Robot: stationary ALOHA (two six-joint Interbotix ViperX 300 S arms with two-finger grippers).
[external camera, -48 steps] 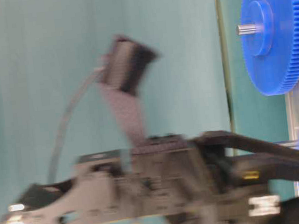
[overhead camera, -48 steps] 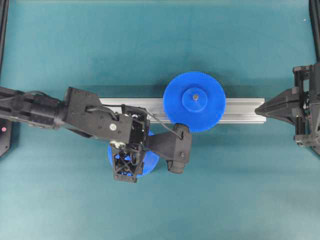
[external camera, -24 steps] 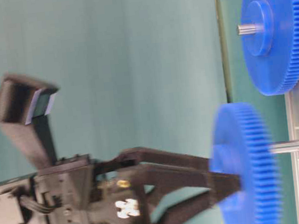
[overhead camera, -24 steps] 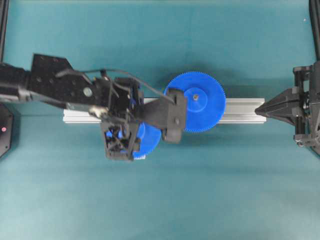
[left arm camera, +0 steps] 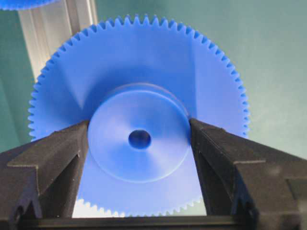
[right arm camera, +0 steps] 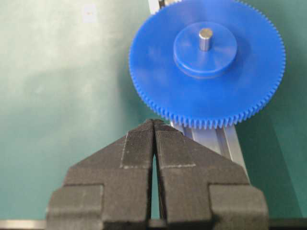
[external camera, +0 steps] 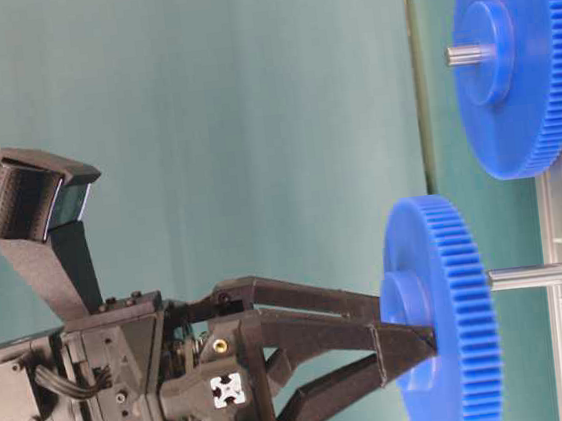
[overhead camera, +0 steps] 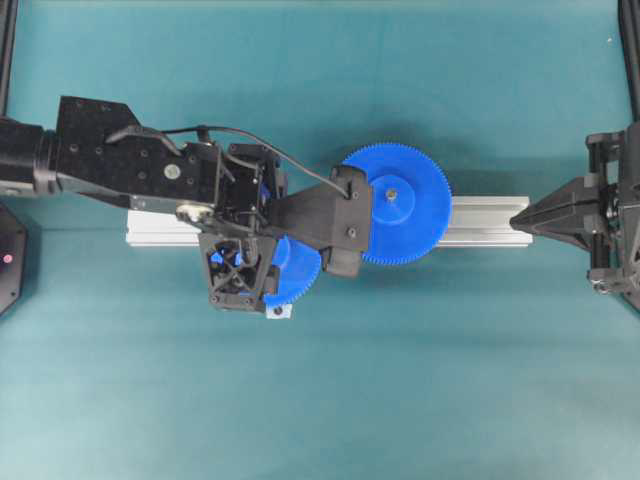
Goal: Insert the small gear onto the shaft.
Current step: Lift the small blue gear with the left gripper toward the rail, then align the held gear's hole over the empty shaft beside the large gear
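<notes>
The left gripper [left arm camera: 139,139] is clamped on the raised round hub of the small gear [external camera: 441,312] — a blue plastic toothed disc with a dark centre hole — one black finger on each side of the hub, as the left wrist view shows plainly. In the table-level view the gear sits at the lower right of the frame, and the shaft [external camera: 534,275], a short thin grey metal pin rising from a clear bracket on the silver aluminium rail [overhead camera: 160,228], points straight up.

Half a second ago the gear was smeared with motion and sat a little closer to the rail; a second ago it was barely in that frame at all. Now it is sharp but still off to the front of the rail, not yet lined up over the pin, with bare pin showing between disc and bracket — so the carry is still under way and the seating has yet to be done. The pin tip has not entered the bore.

The wider blue gear [overhead camera: 398,204] stands on its own pin at centre right of the overhead view. The right gripper [right arm camera: 153,139] idles at the far right, fingers pressed together and holding nothing.
</notes>
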